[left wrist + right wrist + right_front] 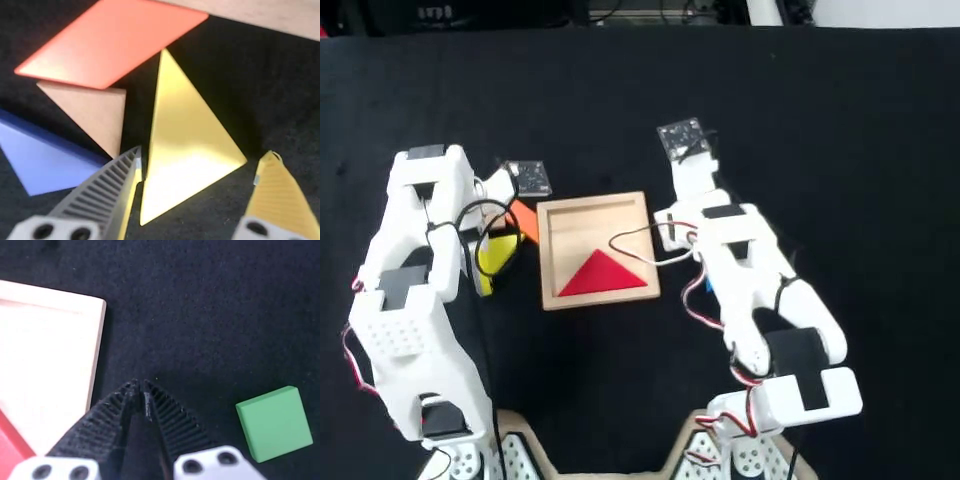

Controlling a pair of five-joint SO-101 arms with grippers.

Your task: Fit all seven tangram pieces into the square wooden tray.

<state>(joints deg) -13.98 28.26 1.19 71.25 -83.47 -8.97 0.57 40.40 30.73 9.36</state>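
The square wooden tray (552,215) lies mid-table with a red triangle (603,273) inside it. Left of the tray, my left gripper (202,155) stands open low over a yellow triangle (190,145), one finger (107,195) on each side of it. Beside the yellow piece lie an orange parallelogram (110,42), a wood-coloured triangle (95,112) and a blue triangle (40,160). My right gripper (140,387) is shut on nothing, just off the tray's rim (97,340) over bare cloth. A green square (275,422) lies on the cloth beyond it.
Black cloth covers the table. In the high view the left arm (415,290) hides most of the loose pieces, with the yellow triangle (498,252) and orange piece (523,218) showing. A blue sliver (708,285) peeks from under the right arm (750,280).
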